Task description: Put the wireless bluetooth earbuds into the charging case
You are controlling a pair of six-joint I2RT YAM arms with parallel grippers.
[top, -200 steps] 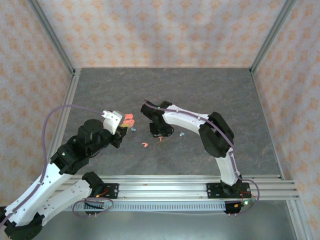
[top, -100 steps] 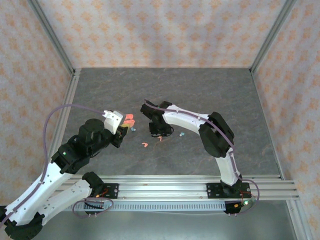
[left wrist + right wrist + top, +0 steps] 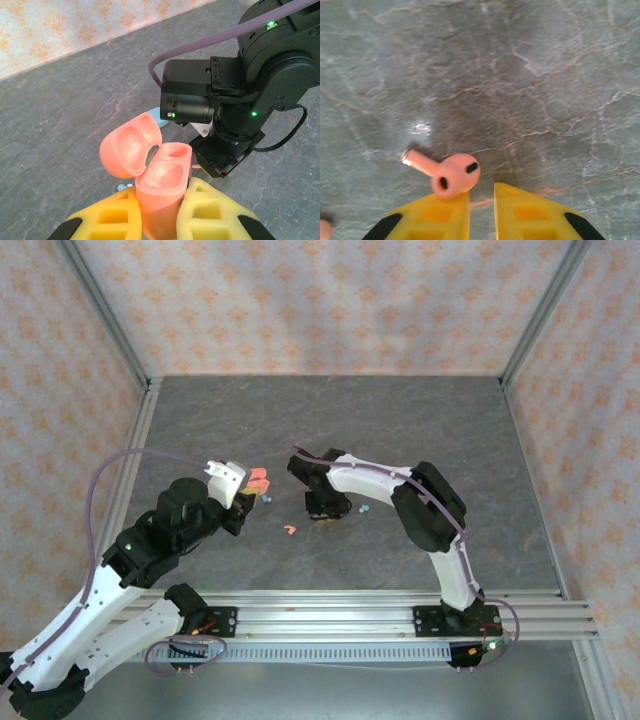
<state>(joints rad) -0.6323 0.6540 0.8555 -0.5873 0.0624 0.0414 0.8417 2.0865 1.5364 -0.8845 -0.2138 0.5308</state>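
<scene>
Salmon-pink case [image 3: 162, 182], grey marbled table [image 3: 65, 115]

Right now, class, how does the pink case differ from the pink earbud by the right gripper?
The pink case is clamped in the left gripper, lid open; the pink earbud lies loose on the table. The case is far bigger than the earbud. Both are salmon-pink.

We can read no text, label, brand, number or sign anywhere; the open pink charging case [image 3: 162, 172], the pink earbud [image 3: 451, 176] and the table [image 3: 400, 420] bear none.
</scene>
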